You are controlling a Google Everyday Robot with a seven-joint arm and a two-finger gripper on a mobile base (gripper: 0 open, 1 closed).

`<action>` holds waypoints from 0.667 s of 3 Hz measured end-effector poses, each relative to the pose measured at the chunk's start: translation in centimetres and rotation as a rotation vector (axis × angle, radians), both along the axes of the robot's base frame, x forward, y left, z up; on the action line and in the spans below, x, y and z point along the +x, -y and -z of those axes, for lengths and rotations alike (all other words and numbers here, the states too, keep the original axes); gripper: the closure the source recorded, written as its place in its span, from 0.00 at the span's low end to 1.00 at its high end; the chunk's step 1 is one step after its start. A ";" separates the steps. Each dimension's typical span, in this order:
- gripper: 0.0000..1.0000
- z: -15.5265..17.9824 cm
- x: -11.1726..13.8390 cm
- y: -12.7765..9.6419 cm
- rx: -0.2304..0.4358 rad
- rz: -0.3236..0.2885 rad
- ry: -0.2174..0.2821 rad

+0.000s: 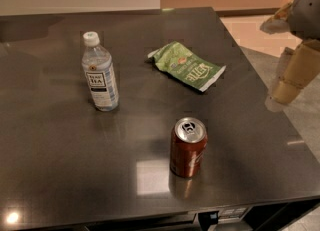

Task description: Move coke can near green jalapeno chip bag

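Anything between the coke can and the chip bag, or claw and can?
Nothing visible. Bare tabletop separates the small dark red metal coke can from the flat crinkled light-green chip bag. The claw hangs beyond the tabletop's right edge, path clear. The clear tea bottle stands well left.

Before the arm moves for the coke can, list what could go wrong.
1. The end effector hangs beyond the table's right edge; a side-on approach might knock the upright coke can over, and it stands near the front edge.
2. The green jalapeno chip bag lies flat and crinkled; a can set on its edge could topple.
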State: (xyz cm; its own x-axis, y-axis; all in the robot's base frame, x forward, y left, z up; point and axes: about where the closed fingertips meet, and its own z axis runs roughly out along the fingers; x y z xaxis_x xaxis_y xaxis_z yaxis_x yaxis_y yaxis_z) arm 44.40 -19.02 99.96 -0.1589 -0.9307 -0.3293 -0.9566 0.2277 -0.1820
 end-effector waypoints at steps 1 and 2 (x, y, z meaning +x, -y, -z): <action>0.00 0.1 -0.6 -2.6 0.066 -0.075 0.004; 0.00 2.0 -1.6 -4.6 0.095 -0.143 -0.010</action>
